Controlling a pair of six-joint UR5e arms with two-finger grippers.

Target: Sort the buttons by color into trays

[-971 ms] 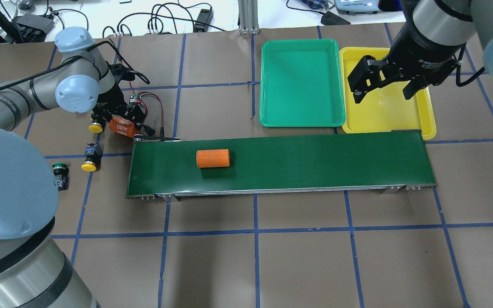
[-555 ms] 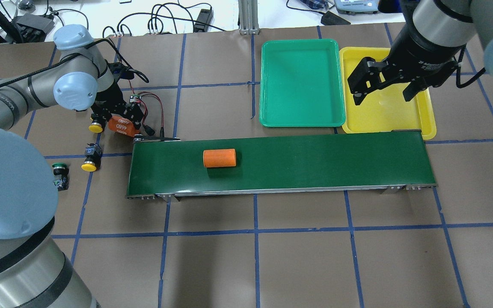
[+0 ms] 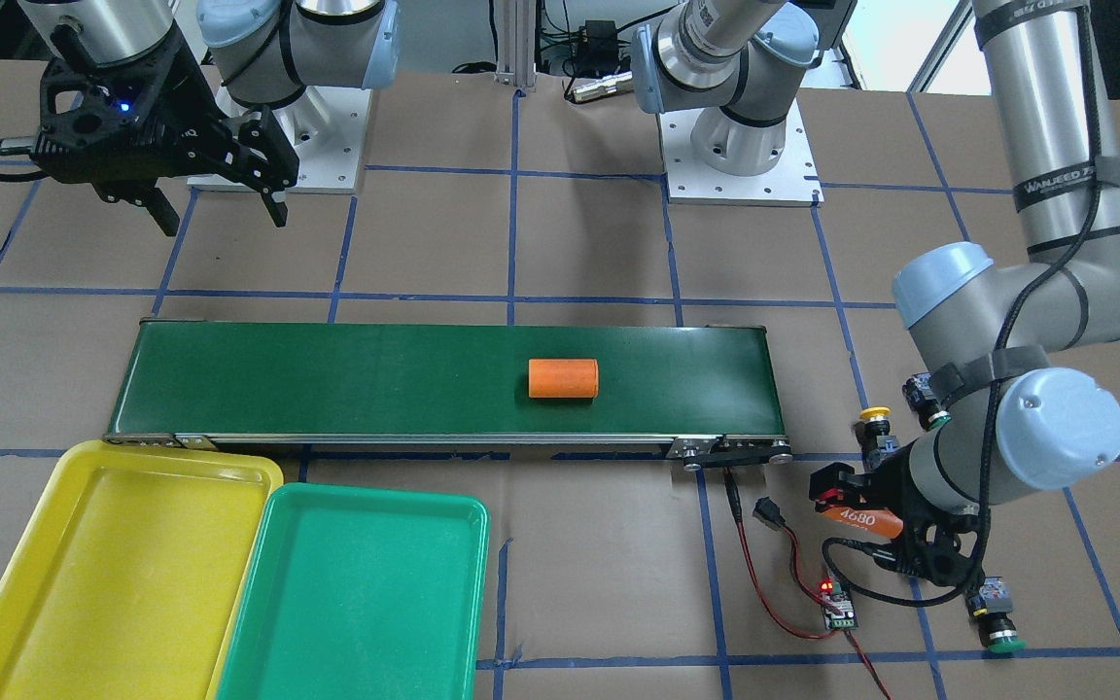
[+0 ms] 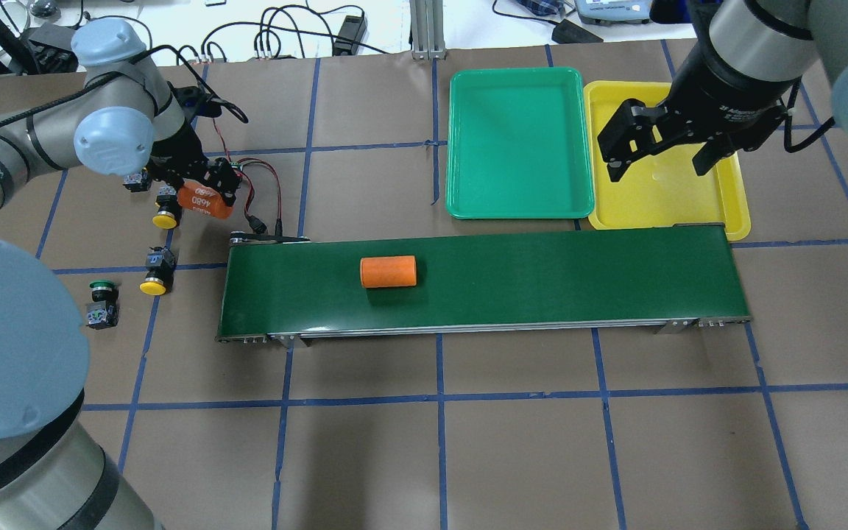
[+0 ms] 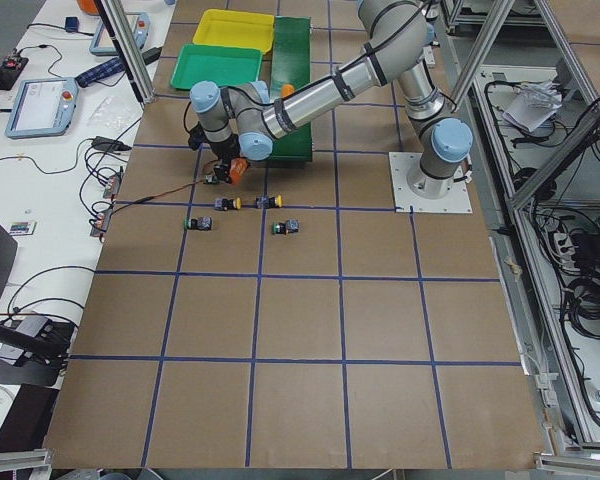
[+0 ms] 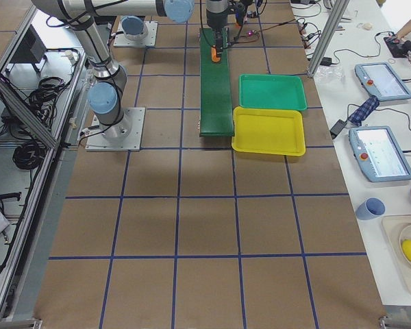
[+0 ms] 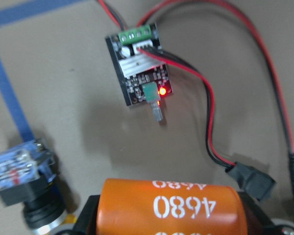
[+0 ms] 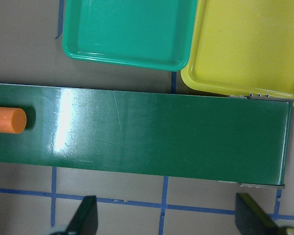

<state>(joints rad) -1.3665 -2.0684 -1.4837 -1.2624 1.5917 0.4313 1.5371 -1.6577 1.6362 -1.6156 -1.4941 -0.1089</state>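
Though half hidden overhead, clear in wrist view: left gripper [image 7: 171, 223] pinching 4680 cylinder [image 7: 169, 198] off the conveyor belt's [image 4: 542, 280] end. Spread wide near the other end: right gripper [image 4: 658, 160].

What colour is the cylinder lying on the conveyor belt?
The cylinder is orange, clearest in the overhead exterior view.

Overhead and front-facing cameras look steeply down on the worktop [image 4: 512, 442] from opposite sides, sharing the conveyor belt [image 4: 542, 280]; side cameras view it lengthwise from afar; wrist cameras hover close.
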